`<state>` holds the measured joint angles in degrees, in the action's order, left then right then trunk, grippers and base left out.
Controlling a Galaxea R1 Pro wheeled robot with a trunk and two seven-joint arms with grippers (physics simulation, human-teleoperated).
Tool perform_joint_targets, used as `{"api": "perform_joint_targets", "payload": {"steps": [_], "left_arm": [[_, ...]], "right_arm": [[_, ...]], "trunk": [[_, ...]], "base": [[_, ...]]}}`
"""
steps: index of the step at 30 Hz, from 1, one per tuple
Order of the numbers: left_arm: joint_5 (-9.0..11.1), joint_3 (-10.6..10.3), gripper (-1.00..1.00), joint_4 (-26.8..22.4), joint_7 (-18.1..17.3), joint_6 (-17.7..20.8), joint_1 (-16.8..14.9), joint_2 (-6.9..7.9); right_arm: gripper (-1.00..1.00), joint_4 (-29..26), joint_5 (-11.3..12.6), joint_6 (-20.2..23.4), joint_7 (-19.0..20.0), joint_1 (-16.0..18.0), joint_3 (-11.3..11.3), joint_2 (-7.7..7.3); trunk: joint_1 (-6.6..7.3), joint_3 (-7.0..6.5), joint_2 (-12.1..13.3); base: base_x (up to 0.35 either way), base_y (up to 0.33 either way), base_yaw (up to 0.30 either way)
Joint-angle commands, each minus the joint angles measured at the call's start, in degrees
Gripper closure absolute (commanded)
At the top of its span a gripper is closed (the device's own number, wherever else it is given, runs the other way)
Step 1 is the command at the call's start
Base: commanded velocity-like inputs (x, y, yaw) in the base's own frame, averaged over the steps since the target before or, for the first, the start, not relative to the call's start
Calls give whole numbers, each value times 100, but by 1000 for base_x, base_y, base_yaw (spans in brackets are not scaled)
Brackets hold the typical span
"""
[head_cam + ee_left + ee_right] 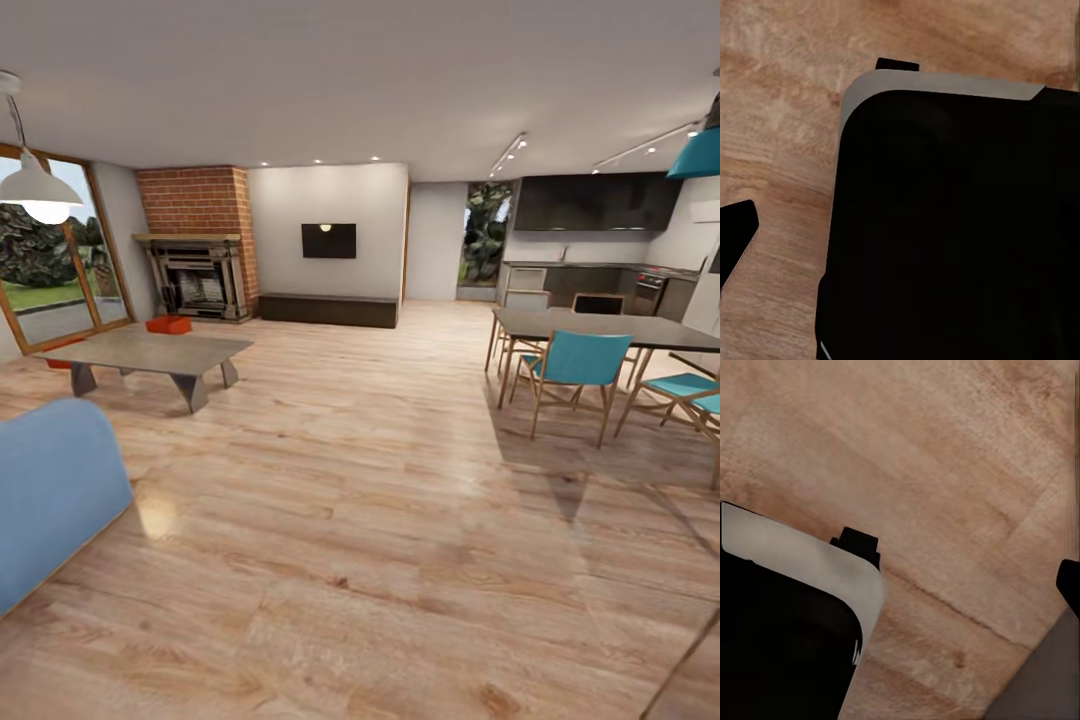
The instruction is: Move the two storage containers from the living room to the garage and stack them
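One red-orange storage container (168, 324) sits on the wood plank floor (380, 480) just behind the low grey coffee table (150, 352), in front of the brick fireplace (198, 270). A second red shape (62, 363) shows beneath the table's left end. Both grippers are open.

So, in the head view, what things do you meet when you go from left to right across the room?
Hanging lamp → red-orange box by the fireplace → fireplace → wall TV → dining table → teal lamp.
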<state>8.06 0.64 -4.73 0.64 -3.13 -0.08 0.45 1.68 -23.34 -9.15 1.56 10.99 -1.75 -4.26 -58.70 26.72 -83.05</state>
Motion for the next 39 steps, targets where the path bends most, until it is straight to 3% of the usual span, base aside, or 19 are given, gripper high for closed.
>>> {"api": "perform_joint_targets", "payload": {"steps": [1,39], "left_arm": [[38,0,-100,-1,4,-12,-1,-1],[40,-2,-100,-4,4,-12,-1,-1]], "right_arm": [[-100,17,-18,-34,11,8,-19,-3],[-100,18,-21,-32,11,8,-18,-11]], "trunk": [[-3,5,-2],[-3,5,-2]], "base": [[324,0,0],[324,0,0]]}}
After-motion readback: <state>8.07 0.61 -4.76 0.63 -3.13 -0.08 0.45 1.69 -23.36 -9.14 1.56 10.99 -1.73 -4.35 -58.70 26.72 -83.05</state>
